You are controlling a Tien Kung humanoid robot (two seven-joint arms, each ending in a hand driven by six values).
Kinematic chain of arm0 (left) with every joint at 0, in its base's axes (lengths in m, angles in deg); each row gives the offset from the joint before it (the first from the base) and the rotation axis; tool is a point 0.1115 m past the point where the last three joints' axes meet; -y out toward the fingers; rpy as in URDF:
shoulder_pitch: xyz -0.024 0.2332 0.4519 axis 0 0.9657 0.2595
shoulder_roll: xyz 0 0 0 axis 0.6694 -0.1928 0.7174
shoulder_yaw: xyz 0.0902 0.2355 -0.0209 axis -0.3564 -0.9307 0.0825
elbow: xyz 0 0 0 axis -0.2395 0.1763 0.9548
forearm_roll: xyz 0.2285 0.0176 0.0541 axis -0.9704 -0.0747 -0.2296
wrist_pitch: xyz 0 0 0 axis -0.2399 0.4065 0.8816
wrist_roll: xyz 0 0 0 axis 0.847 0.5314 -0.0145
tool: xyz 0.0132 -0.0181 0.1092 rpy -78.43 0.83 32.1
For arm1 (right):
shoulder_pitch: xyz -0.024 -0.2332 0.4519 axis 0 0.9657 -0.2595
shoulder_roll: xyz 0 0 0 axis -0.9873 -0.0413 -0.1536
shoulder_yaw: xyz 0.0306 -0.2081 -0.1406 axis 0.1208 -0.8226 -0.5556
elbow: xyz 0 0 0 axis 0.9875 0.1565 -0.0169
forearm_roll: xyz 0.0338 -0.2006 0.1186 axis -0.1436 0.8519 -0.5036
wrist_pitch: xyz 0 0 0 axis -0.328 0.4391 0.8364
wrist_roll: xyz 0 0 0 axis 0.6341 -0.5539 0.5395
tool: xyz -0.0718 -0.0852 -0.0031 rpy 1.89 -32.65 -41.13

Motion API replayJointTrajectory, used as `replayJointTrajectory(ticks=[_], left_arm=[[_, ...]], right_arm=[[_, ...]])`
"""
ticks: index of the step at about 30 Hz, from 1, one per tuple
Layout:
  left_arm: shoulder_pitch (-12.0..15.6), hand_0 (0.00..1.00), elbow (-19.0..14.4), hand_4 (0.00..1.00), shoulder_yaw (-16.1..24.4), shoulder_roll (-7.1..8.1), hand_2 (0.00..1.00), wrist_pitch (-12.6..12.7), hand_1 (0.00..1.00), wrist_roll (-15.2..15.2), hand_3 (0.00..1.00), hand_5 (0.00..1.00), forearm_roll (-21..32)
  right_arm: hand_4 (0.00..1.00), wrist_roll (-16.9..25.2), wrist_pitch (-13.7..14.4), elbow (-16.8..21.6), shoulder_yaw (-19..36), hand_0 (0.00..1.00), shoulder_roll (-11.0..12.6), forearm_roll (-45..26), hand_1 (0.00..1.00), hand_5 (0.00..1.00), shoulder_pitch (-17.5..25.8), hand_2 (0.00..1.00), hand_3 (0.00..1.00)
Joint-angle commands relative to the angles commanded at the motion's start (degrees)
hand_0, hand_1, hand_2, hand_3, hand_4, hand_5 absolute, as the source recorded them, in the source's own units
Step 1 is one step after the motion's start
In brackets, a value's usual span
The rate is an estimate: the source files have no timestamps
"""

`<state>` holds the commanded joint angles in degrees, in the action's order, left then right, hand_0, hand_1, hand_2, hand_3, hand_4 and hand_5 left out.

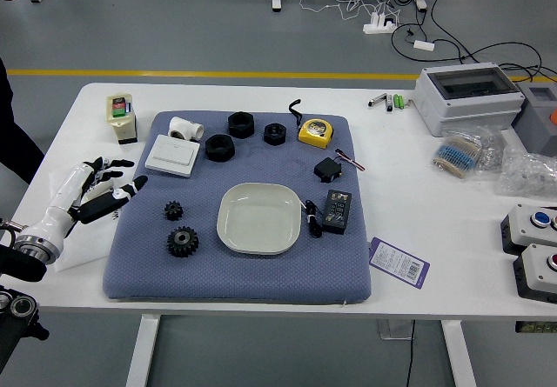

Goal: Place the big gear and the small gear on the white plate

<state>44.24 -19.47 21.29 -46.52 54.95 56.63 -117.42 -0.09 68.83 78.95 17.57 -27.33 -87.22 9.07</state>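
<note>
The robot's black-and-white left hand (97, 206) is seen at the left of the table, with its fingers parted and nothing held. The right hand is not in view. The small black toothed gear (173, 210) and the big black toothed gear (183, 242) are found lying flat on the blue-grey padded mat (144, 270), near each other but apart. Both are placed off the white rounded-square plate (259, 219), on the side nearer the left hand. By this layout the left hand is judged the suitable one, since only a short sideways transfer is called for. The open posture is judged fit for a grasp on the toothed rims from above. The big gear should be set well to one side of the plate so that room is left for the small one. A black coiled cable (312, 219) is noted beside the plate's far-right side; it could be disturbed if the plate were pushed.
</note>
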Motion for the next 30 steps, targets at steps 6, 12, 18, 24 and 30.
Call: replayJointTrajectory(ticks=[6, 12, 18, 24, 30], left_arm=[[0.50, 0.793, -2.49, 0.937, -1.33, 0.95, 0.844, -4.38, 0.796, 1.16, 0.817, 0.152, -11.55], [1.07, 0.783, -5.82, 0.965, -3.84, 1.98, 0.850, -5.57, 0.800, 1.21, 0.822, 0.092, -20.99], [1.07, 0.759, -8.54, 0.963, -7.01, 3.06, 0.834, -6.67, 0.786, 1.57, 0.823, 0.055, -22.85], [0.06, 0.724, -9.05, 0.967, -10.63, 3.58, 0.812, -7.25, 0.754, 1.64, 0.813, 0.057, -22.92], [-2.26, 0.710, -5.68, 0.945, -12.93, 3.60, 0.790, -6.83, 0.741, 0.95, 0.805, 0.036, -23.40]], right_arm=[[0.745, 0.03, 0.00, 0.02, -0.07, 0.615, -0.07, -0.10, 0.622, 0.705, 0.13, 0.723, 0.539], [0.745, -0.01, 0.03, 0.02, -0.54, 0.616, -0.12, -0.28, 0.622, 0.705, 0.27, 0.723, 0.539], [0.745, -0.05, 0.07, 0.04, -1.04, 0.615, -0.11, -0.40, 0.622, 0.705, 0.46, 0.723, 0.538], [0.745, -0.02, 0.12, 0.06, -1.27, 0.616, -0.08, -0.50, 0.622, 0.705, 0.60, 0.723, 0.539], [0.745, -0.01, 0.13, 0.09, -1.43, 0.616, -0.08, -0.54, 0.622, 0.705, 0.68, 0.723, 0.539]])
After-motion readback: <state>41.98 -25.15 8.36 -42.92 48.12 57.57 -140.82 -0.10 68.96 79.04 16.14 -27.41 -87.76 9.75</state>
